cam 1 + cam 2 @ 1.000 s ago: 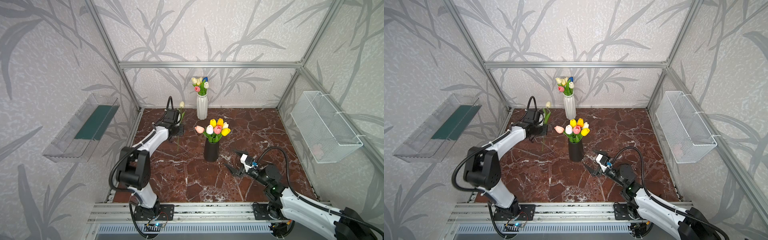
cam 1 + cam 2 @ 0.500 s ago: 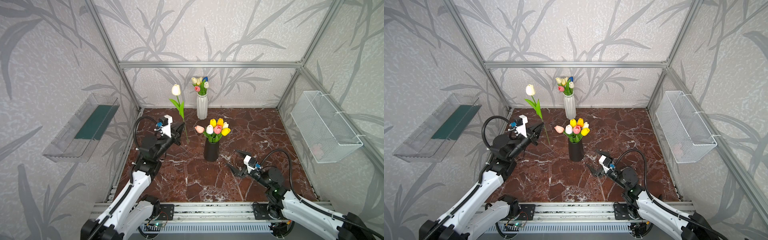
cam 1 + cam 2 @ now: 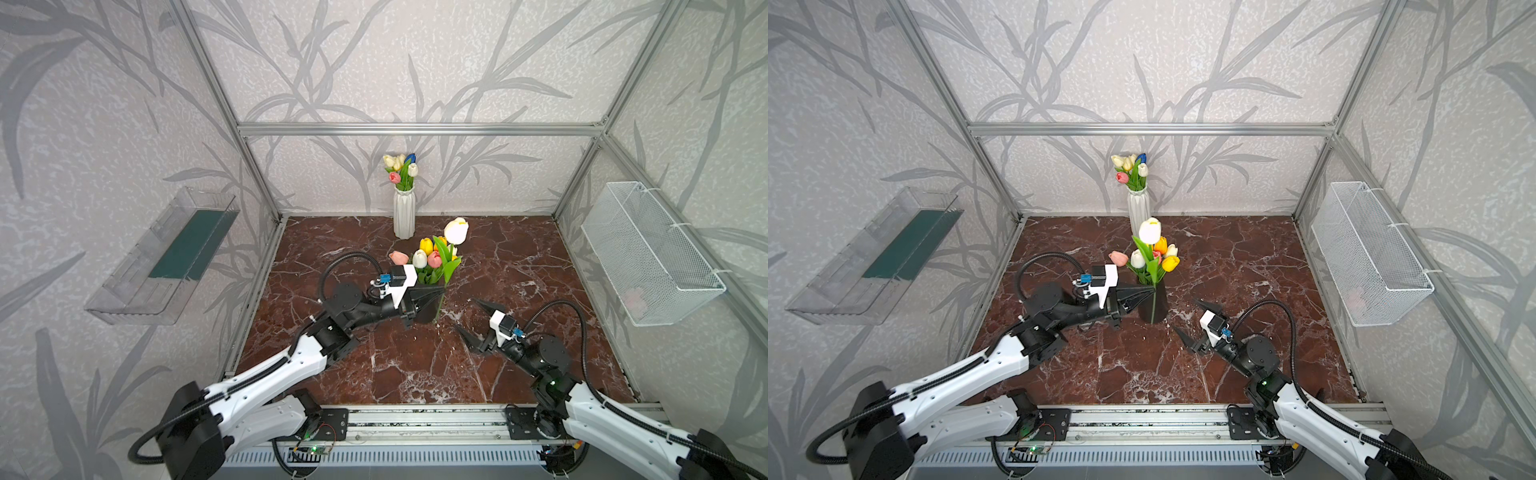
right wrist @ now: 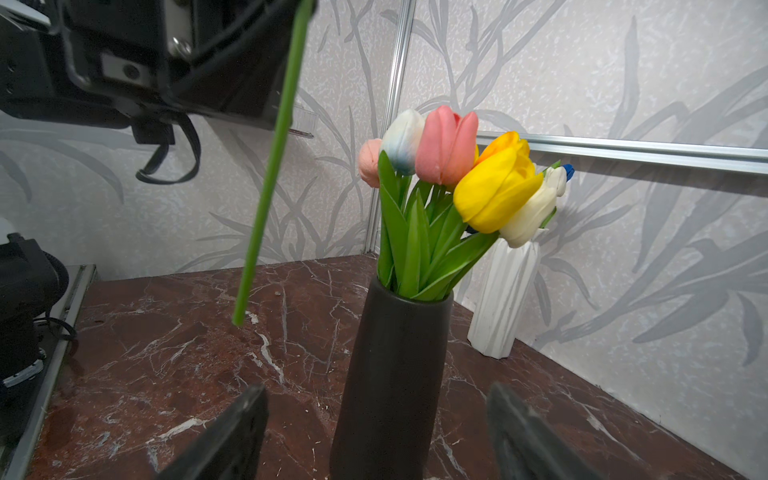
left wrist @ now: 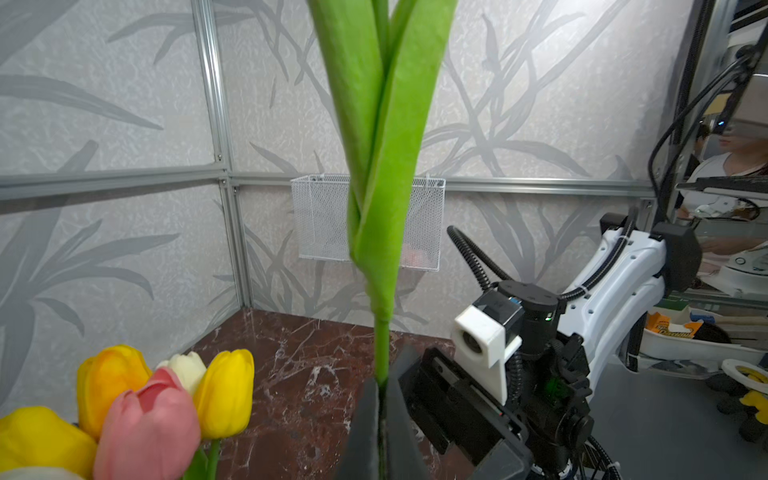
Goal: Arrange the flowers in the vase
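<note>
My left gripper (image 3: 439, 293) (image 3: 1151, 292) is shut on the green stem (image 5: 382, 345) of a white tulip (image 3: 456, 230) (image 3: 1149, 230), held upright at the black vase (image 3: 1158, 309) (image 4: 395, 374). The stem (image 4: 270, 166) hangs outside the vase, and its lower end stays well above the floor. The black vase holds several tulips (image 3: 428, 255) (image 5: 166, 407) in pink, yellow, white and orange. My right gripper (image 3: 466, 315) (image 3: 1185, 315) (image 4: 376, 388) is open and empty. It sits low and faces the vase from the near right without touching it.
A white ribbed vase (image 3: 404, 216) (image 4: 503, 299) with several tulips stands at the back wall. A wire basket (image 3: 648, 253) hangs on the right wall and a clear shelf (image 3: 166, 257) on the left wall. The floor is dark red marble (image 3: 519, 257).
My left arm lifted the white tulip from the back left and carried it right to the black vase. The right gripper shifted only slightly and stayed open.
</note>
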Robot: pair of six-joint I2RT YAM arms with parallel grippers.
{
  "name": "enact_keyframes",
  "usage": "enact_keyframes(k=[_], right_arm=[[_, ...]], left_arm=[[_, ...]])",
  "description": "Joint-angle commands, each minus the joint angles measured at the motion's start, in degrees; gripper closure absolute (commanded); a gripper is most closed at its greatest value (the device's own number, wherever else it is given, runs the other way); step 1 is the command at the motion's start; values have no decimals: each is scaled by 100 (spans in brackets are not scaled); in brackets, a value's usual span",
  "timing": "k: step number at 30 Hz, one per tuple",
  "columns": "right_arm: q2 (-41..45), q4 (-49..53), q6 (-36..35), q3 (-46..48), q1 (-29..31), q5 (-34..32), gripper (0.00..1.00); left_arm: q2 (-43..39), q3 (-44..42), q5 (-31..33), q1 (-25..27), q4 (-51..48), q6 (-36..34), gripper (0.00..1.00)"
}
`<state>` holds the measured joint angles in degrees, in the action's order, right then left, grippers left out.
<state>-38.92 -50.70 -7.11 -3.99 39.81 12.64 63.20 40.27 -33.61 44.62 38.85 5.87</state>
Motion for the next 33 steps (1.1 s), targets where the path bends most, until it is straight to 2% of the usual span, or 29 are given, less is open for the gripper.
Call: enact_keyframes(k=[1,4,7,17,33], right_arm=[[59,-21,1,16,44,37,17],[92,29,-20,14,44,17,17],[78,68,-36,3,36,2,17],[-3,34,-53,-11,41,30,17],[-11,51,-75,-10,37,42,17]], left_arm=[[176,319,213,-39,719,-280,100],[421,382,585,-100,990,-357,100],[547,490,520,-331,1129,-196,100],[683,410,952,-721,1051,-598,100],[1211,147,1260,-793,1654,-728,100]])
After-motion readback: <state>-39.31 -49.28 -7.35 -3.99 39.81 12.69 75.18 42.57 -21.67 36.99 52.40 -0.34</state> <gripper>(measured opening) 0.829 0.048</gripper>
